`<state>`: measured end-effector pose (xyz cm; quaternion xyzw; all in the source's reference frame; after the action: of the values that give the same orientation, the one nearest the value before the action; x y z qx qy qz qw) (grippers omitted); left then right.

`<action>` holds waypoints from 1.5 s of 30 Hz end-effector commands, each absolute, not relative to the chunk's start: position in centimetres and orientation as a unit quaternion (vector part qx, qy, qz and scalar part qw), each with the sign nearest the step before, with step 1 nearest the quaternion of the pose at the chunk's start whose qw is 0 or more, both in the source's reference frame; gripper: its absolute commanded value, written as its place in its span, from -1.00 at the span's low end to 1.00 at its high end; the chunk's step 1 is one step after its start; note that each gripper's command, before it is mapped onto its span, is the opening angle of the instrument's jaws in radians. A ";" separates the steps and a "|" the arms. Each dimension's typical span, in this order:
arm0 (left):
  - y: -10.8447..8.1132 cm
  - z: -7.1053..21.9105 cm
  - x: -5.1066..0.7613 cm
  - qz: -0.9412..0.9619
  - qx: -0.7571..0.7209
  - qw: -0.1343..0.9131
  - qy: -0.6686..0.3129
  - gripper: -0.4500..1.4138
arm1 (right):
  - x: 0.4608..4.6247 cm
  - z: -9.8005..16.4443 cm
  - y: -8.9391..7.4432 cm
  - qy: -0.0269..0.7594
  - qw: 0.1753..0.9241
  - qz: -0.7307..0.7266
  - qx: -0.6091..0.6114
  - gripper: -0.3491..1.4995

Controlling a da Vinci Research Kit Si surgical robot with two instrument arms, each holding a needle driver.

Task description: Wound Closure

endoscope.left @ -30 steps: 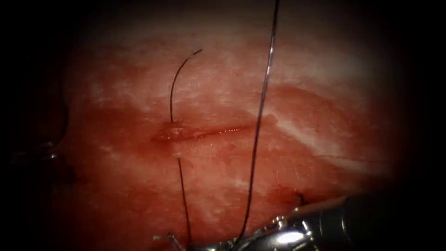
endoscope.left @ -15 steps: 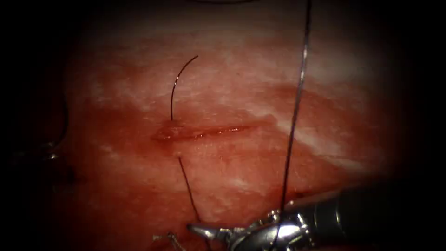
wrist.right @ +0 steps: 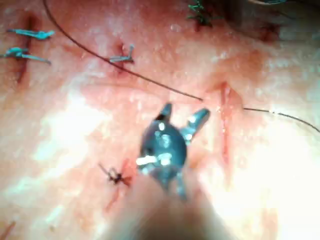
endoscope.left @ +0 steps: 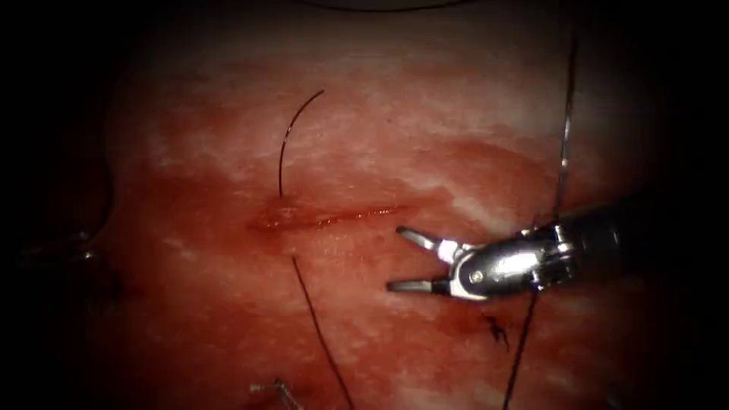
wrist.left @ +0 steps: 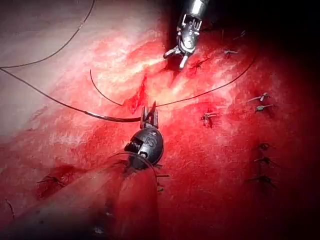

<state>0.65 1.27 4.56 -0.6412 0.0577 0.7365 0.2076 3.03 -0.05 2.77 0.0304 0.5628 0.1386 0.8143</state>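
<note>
Both right tool [endoscope.left: 402, 262] jaws spread wide, empty.

tissue [endoscope.left: 425, 137] with cut [endoscope.left: 326, 219], thread [endoscope.left: 292, 137] lying across

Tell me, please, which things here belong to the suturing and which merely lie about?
In hand: narrow red cut; pink pork tissue; thin dark thread crossing the cut; right arm's silver tool, jaws open, empty; left arm's tool, dark strand at its tip.
Lying about: dark stitch knots.
</note>
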 end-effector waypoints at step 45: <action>1.1 4.8 0.51 0.737 -0.641 0.208 0.044 -1.00 | 4.49 4.7 0.8 0.566 0.635 0.413 0.328 -1.00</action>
<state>0.57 1.21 4.77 -0.6416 0.0463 0.7368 0.2081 4.45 0.89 4.61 0.3203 0.5715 0.4066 0.6367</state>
